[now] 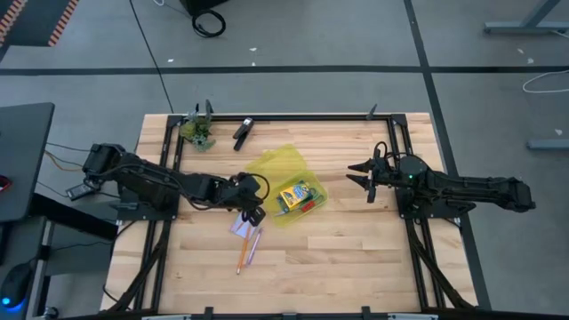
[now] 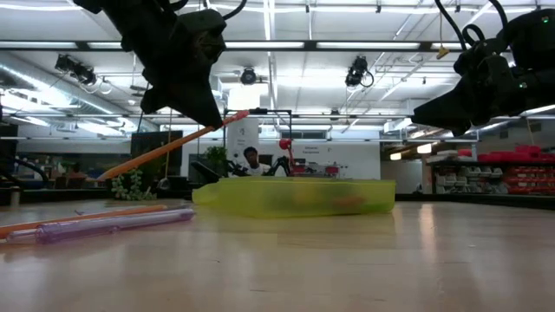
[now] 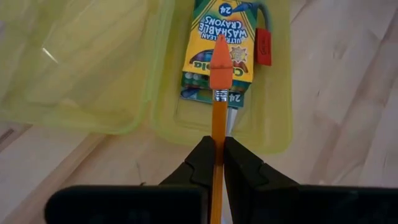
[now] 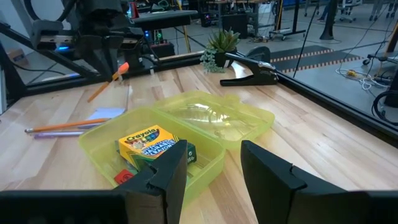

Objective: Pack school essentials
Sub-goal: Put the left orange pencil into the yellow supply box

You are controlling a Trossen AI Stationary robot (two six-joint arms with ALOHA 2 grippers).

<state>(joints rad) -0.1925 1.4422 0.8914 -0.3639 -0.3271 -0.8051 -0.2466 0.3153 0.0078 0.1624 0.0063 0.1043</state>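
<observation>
My left gripper [image 1: 255, 203] hovers at the near-left side of the open yellow case [image 1: 286, 184], shut on an orange pencil [image 2: 165, 149] with an orange eraser cap [image 3: 221, 62]. Inside the case's base lie the yellow-green crayon box [image 3: 219, 43], the red eraser [image 3: 263, 46] and a blue-green scissors handle [image 3: 266, 14]. A second orange pencil [image 1: 241, 258] and a pink one [image 1: 253, 244] lie flat on the table beside the pale note pad [image 1: 241, 226]. My right gripper [image 1: 363, 174] hangs open above the table, to the right of the case. My left gripper pinches the orange pencil's shaft [image 3: 217, 146] between its two fingers, a short way below the metal band and eraser cap. The fingers [image 2: 208, 117] come from above, slanting down. The pencil is lifted clear and tilted, eraser end [image 2: 239, 115] higher, pointing toward the case.
A black clip [image 1: 242, 133] and a small plant [image 1: 200, 133] sit near the table's far edge. The case's lid [image 1: 274, 164] lies open toward the far-left. Bare wood spreads across the near half [image 1: 356, 267] and between the case and my right gripper.
</observation>
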